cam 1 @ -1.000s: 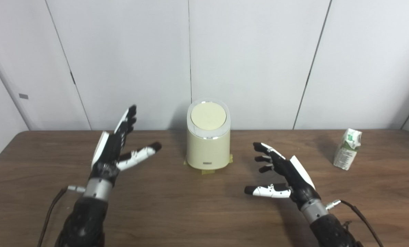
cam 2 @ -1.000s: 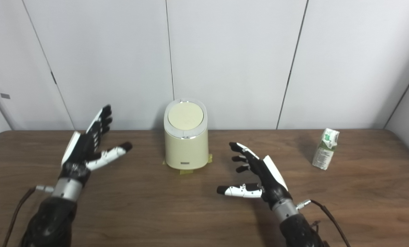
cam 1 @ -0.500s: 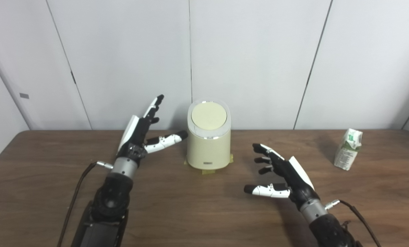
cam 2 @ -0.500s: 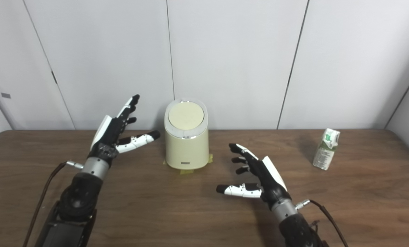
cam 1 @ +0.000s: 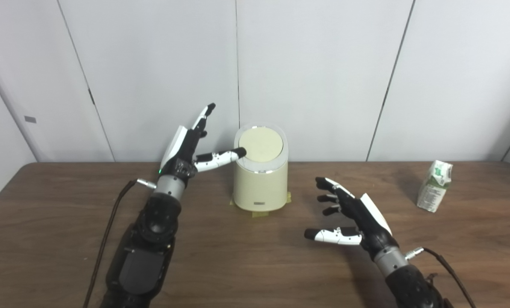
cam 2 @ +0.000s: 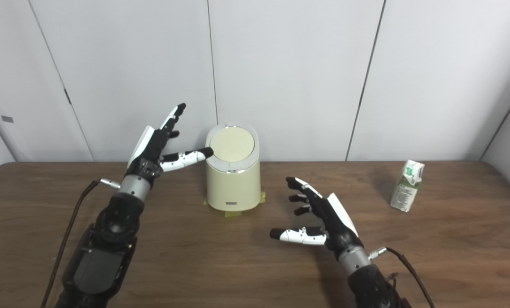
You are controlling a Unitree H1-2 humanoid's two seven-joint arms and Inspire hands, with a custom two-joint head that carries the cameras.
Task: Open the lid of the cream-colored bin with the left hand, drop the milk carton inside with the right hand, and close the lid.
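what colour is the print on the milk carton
Green and white on the milk carton, clearest in the left eye view.

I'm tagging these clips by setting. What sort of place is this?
Probably a lab or test room, not a home: a bare wooden table against plain white wall panels, a cream-colored bin taped down at its base, and a lone milk carton staged as a prop.
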